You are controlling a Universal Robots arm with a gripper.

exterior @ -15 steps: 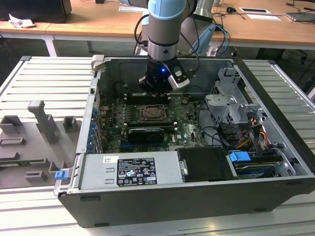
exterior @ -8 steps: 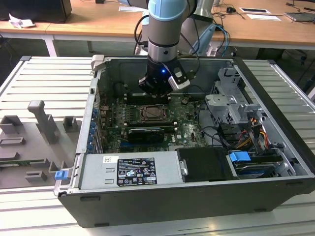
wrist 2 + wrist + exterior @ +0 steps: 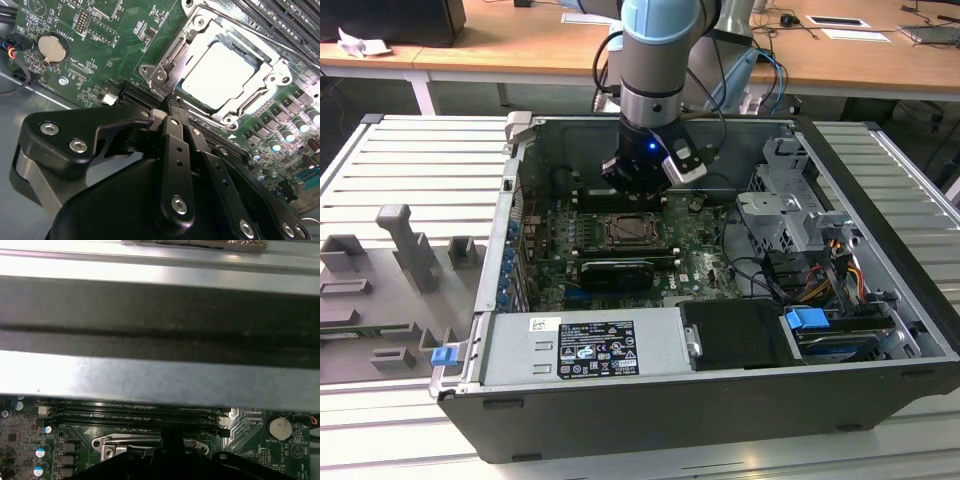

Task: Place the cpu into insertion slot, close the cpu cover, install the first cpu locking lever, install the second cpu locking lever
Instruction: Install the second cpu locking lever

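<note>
One step shows complete: the cpu [image 3: 220, 82] sits in the insertion slot [image 3: 172, 50] under the closed cpu cover [image 3: 260, 95], while the gripper [image 3: 172, 107], fingers pinched together empty, touches the cover's edge.

Coin battery [image 3: 48, 46] on green board; blue latch [image 3: 807, 321]; grey fixtures [image 3: 408, 245].

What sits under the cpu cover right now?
Through the window of the closed cpu cover, the cpu lies seated in the insertion slot. The socket's contacts beneath it are covered. The end effector is at the cover's edge, fingers together.
</note>
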